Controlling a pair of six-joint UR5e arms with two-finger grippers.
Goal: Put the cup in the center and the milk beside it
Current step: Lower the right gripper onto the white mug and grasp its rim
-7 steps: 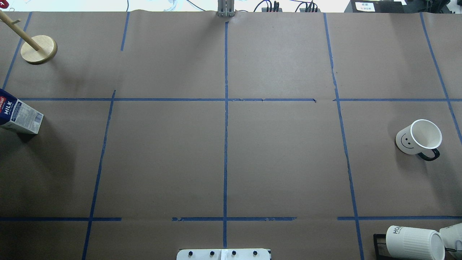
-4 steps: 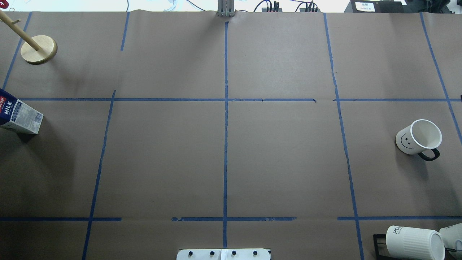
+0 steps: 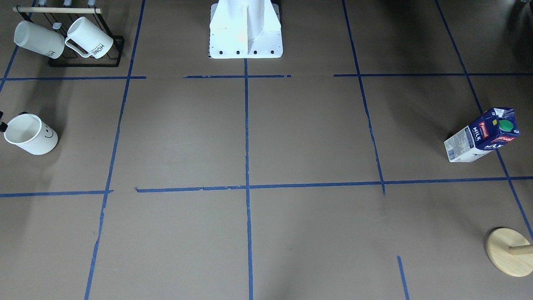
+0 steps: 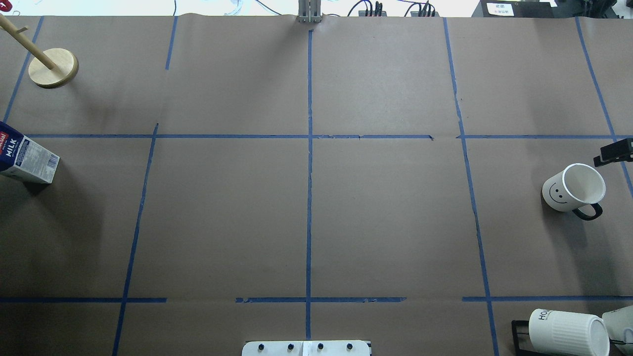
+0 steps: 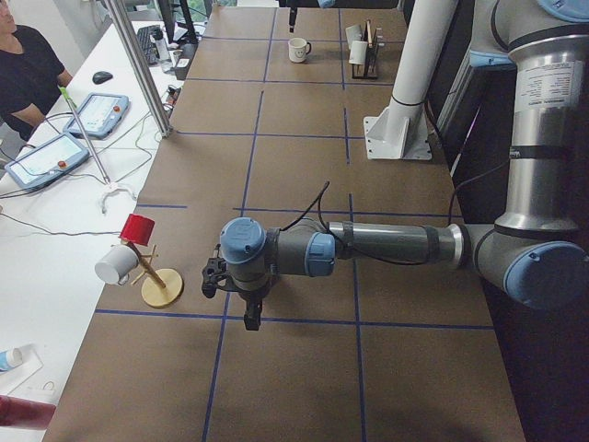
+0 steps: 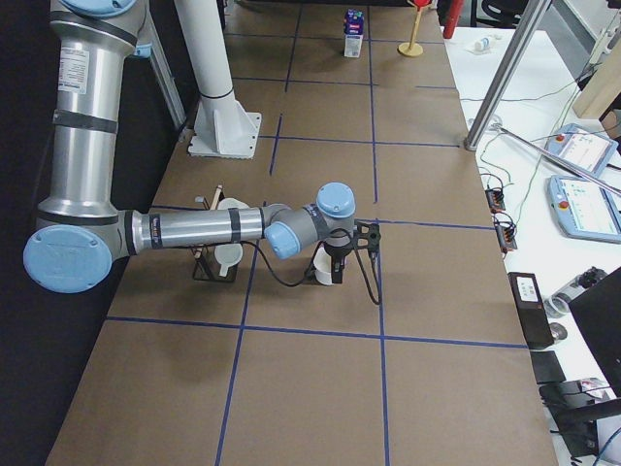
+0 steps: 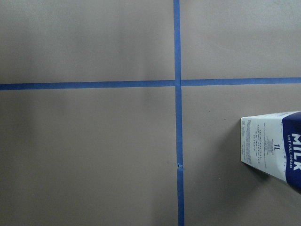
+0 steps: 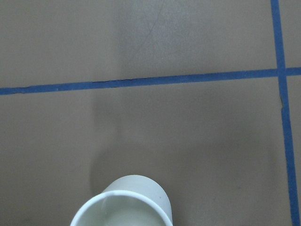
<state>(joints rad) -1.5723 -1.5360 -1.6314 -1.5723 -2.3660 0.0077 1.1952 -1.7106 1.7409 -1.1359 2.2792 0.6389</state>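
The cup (image 4: pixel 573 188), white with a smiley face and a dark handle, stands upright at the right side of the board; it also shows in the front view (image 3: pixel 31 134) and at the bottom of the right wrist view (image 8: pixel 124 203). The milk (image 4: pixel 24 158) stands at the far left edge, also in the front view (image 3: pixel 483 135) and the left wrist view (image 7: pixel 275 150). The center (image 4: pixel 309 136) is bare. My right gripper (image 4: pixel 614 151) reaches in just beyond the cup's rim; I cannot tell its state. My left gripper (image 5: pixel 250 315) hangs above the milk's area; I cannot tell its state.
A black rack with ribbed white HOME mugs (image 4: pixel 568 331) stands at the near right corner. A wooden peg stand (image 4: pixel 53 67) stands at the far left. The robot's white base (image 4: pixel 306 347) is at the near middle edge.
A black part of my right gripper has come into the overhead view at the right edge, next to the cup. The cup and the milk have not moved.
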